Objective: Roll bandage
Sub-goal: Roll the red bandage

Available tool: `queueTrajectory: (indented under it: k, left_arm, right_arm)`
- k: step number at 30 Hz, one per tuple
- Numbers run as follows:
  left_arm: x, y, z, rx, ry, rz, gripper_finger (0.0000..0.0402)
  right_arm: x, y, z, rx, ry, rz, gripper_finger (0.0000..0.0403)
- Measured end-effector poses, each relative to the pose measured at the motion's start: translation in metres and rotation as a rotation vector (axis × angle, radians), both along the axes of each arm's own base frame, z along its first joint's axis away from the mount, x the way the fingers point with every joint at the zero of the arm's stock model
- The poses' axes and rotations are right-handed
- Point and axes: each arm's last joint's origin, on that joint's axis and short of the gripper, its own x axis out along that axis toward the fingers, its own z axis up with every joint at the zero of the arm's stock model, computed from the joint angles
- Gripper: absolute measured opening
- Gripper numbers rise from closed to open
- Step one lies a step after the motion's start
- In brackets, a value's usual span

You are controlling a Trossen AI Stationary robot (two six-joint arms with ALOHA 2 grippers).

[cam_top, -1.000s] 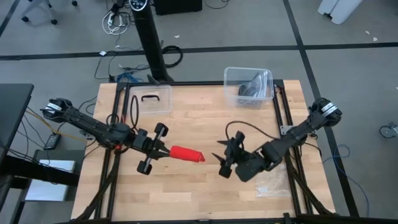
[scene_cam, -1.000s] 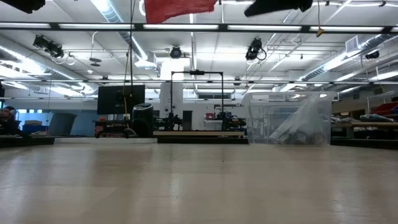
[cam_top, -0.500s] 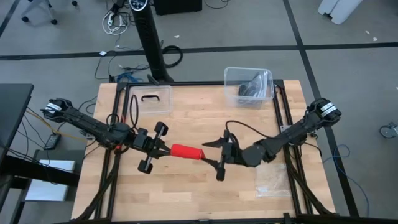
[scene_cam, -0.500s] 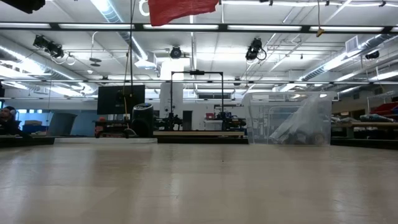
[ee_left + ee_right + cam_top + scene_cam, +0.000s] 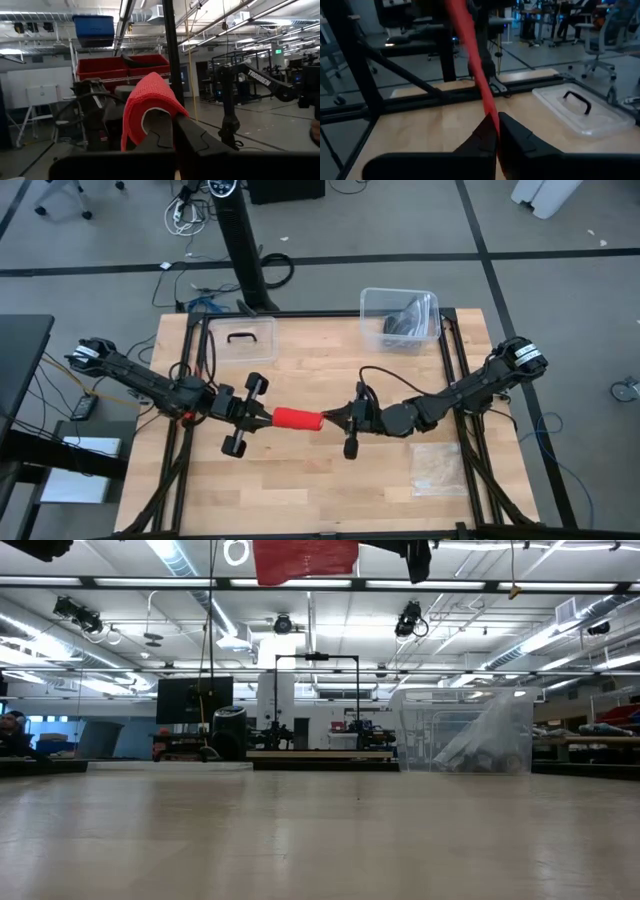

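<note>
While the left tool [image 5: 262, 420] clamps one end of the bandage [image 5: 297, 419], the right tool [image 5: 335, 418] pinches the other end, suspending the red strip between them above the wooden surface [image 5: 320, 370].

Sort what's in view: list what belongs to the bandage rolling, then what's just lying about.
In the job:
- bandage, held above the table between both arms
- left tool, shut on one end
- right tool, shut on the other end

Lying about:
- clear bin with dark contents
- clear lid with a black handle
- plastic bag
</note>
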Motion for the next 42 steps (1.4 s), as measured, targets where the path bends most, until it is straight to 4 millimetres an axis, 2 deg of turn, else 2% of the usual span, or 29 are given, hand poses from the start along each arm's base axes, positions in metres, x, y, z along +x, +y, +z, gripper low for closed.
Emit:
queueTrajectory:
  k: [10,15,25,29,36,42]
  left_arm:
    - [-0.002,0.002,0.006,0.012,-0.074,0.063,0.0000]
    - [-0.001,0.005,0.005,0.040,-0.069,0.169,0.0000]
    - [0.006,0.016,-0.008,0.139,0.087,0.463,0.0000]
    - [0.009,0.023,-0.014,0.167,0.153,0.506,0.0000]
    - [0.012,0.029,-0.023,0.182,0.245,0.528,0.0000]
    - [0.018,0.027,-0.033,0.187,0.298,0.511,0.0000]
  right_arm:
    - [-0.010,0.000,-0.025,0.114,0.040,-0.008,0.0002]
    - [-0.012,0.002,-0.028,0.156,0.031,0.021,0.0001]
    - [-0.018,0.021,-0.013,0.160,-0.098,0.102,0.0001]
    - [-0.018,0.026,-0.004,0.135,-0.132,0.117,0.0000]
    - [-0.011,0.032,0.027,0.017,-0.201,0.130,0.0000]
    - [-0.004,0.029,0.047,-0.091,-0.219,0.092,0.0000]
